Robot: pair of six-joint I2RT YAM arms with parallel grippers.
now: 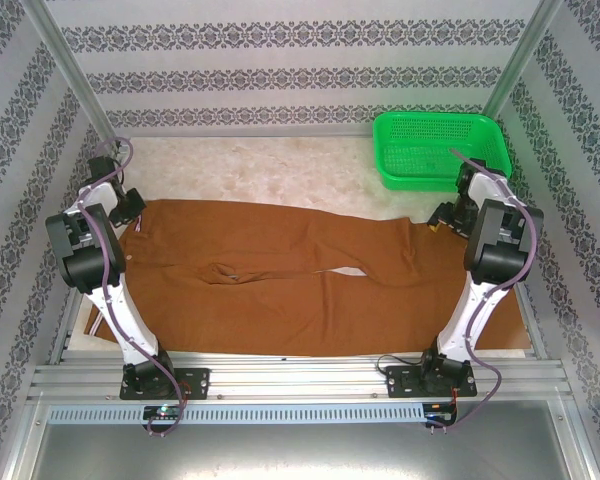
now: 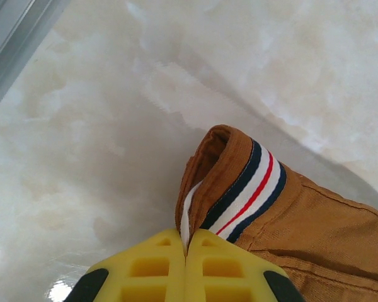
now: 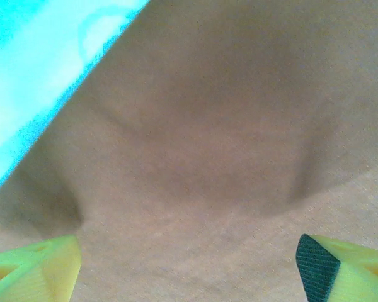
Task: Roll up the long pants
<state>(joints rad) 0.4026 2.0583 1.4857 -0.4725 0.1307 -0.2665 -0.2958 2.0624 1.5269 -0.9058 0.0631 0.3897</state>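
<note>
The long pants lie spread flat across the table, rust-brown, waistband at the left and both legs running right. My left gripper sits at the waistband's far left corner; in the left wrist view its yellow fingers are shut on the waistband edge beside the striped label. My right gripper hovers over the far leg's end near the basket. In the right wrist view its fingers stand wide apart, open, just above brown cloth with nothing between them.
A green mesh basket stands at the back right, close behind the right gripper. The pale marbled tabletop lies behind the pants. Patterned walls enclose the back and sides, with metal rails along the near edge.
</note>
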